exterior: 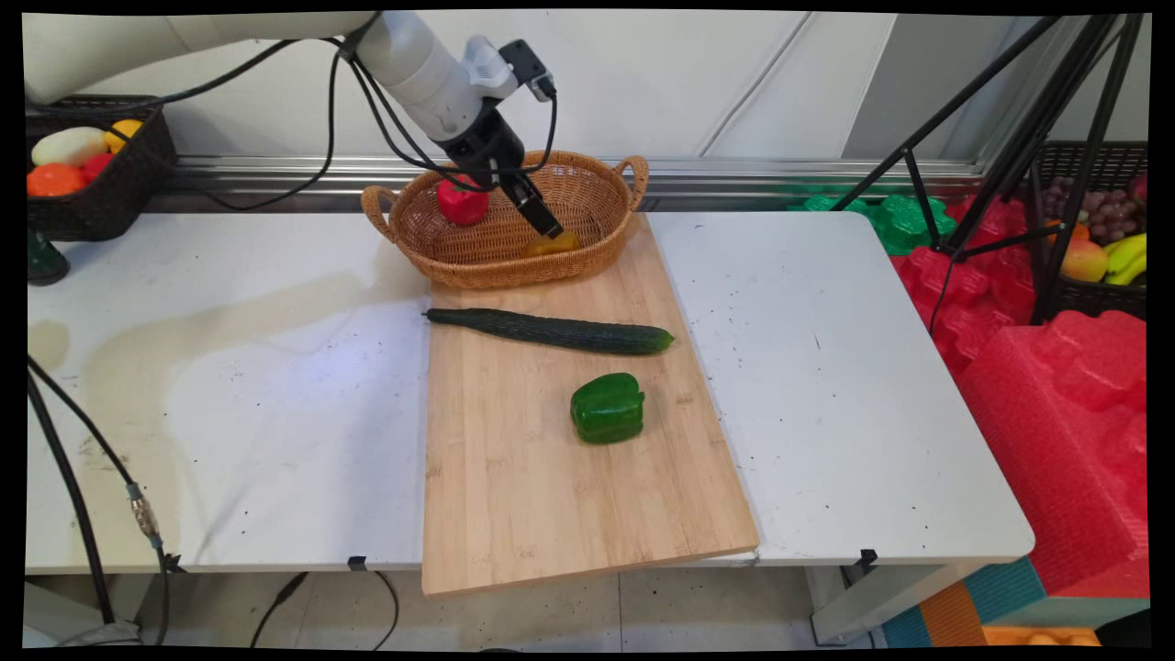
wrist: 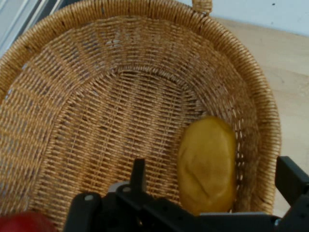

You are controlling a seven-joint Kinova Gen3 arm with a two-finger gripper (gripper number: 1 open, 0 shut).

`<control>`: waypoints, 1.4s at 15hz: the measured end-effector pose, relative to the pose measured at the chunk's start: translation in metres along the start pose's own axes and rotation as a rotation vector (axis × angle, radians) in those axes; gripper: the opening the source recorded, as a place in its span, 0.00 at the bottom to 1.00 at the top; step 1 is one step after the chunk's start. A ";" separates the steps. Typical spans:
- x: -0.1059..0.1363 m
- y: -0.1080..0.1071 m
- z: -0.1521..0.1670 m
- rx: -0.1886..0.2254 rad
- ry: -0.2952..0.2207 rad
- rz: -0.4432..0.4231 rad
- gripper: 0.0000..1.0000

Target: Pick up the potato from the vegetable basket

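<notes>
Jaws spread wide, straddling yellow potato [wrist: 207, 164] on basket [wrist: 58, 96] floor beside near wall; gripper [wrist: 210, 193] not pinching it. Red pepper [exterior: 462, 201] close behind. Risk, as judged: fingertip snagging wicker wall, or rounded potato rolling aside under closing pressure.

We see a robotics lab or test room set up as a mock kitchen. A white table [exterior: 275, 386] stands against a plain panelled wall, with a black tripod [exterior: 1019, 138] at its right and loose cables [exterior: 73, 477] hanging at its left. Red foam padding [exterior: 1056, 404] is piled to the right of the table, and dark crates of plastic-looking fruit [exterior: 1097, 248] sit at both sides.
</notes>
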 end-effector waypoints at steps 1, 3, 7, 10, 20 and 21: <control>0.001 -0.004 0.005 -0.007 -0.008 0.000 1.00; 0.002 -0.009 0.014 -0.017 -0.021 -0.001 1.00; 0.002 -0.019 0.030 -0.041 -0.045 -0.001 1.00; 0.003 -0.026 0.043 -0.070 -0.066 0.004 1.00; 0.005 -0.037 0.063 -0.120 -0.093 0.010 0.00; 0.006 -0.037 0.063 -0.122 -0.092 0.010 0.00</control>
